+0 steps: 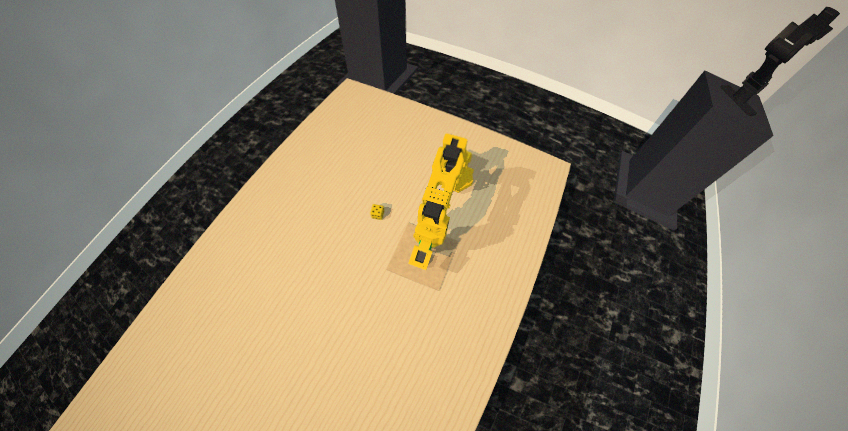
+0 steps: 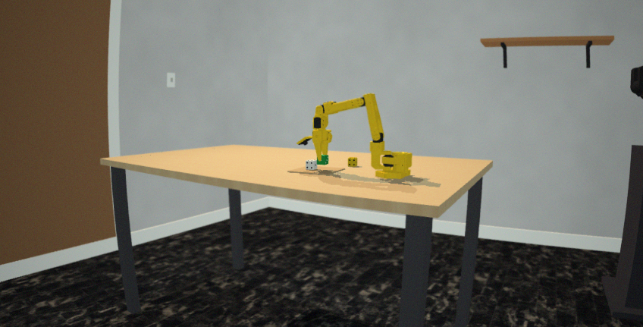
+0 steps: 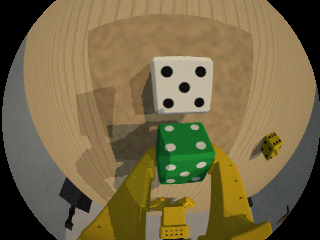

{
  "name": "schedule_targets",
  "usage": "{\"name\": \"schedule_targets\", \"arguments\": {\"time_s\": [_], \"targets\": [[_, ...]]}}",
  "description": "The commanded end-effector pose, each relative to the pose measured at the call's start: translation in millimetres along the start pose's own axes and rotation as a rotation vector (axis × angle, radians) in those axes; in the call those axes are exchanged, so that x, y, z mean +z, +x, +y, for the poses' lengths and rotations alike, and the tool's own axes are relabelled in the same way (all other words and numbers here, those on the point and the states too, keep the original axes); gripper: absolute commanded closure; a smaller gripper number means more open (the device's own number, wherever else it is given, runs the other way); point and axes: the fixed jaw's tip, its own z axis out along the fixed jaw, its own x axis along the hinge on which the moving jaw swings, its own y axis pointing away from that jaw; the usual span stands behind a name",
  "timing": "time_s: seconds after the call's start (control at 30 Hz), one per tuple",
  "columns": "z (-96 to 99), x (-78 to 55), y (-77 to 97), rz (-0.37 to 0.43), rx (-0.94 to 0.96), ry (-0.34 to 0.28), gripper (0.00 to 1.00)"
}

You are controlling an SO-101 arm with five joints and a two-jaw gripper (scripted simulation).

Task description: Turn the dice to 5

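My gripper (image 2: pixel 321 157) (image 3: pixel 184 154) is shut on the green die (image 2: pixel 324 159) (image 3: pixel 184 138). It holds the die a little above the mat (image 1: pixel 396 266) (image 2: pixel 295 171) (image 3: pixel 115 45). In the wrist view, the green die's 4 face points up toward the camera and its 5 face is tilted toward the arm's base. The white die (image 2: pixel 311 165) (image 3: pixel 184 85) lies flat on the mat with 5 on top, just beyond the green die. The arm hides it in the top view. The yellow die (image 1: pixel 377 211) (image 2: pixel 352 161) (image 3: pixel 271 146) lies off the mat, its top face seemingly 5.
The wooden table (image 1: pixel 267 284) (image 2: pixel 202 165) carries the mat, the dice and the arm's base (image 2: pixel 392 173). The table's edge lies behind the base. Two dark pedestals (image 1: pixel 363 28) (image 1: pixel 684 147) with dark arms stand beyond the table.
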Motion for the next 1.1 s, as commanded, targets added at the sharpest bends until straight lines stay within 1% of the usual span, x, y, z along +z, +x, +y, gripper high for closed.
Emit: {"name": "schedule_targets", "arguments": {"time_s": [0.0, 0.3, 0.57, 0.87, 1.07], "targets": [[-1.3, -5.4, -4.2, -0.040, 0.000, -0.003, 1.00], [-1.3, -0.1, -4.4, -0.040, 0.000, -0.003, 1.00], [-1.3, 0.6, -4.4, -0.040, 0.000, -0.003, 1.00], [-1.3, 5.9, -4.6, -0.040, 0.000, -0.003, 1.00], [-1.3, 6.3, -4.6, -0.040, 0.000, -0.003, 1.00]]}}
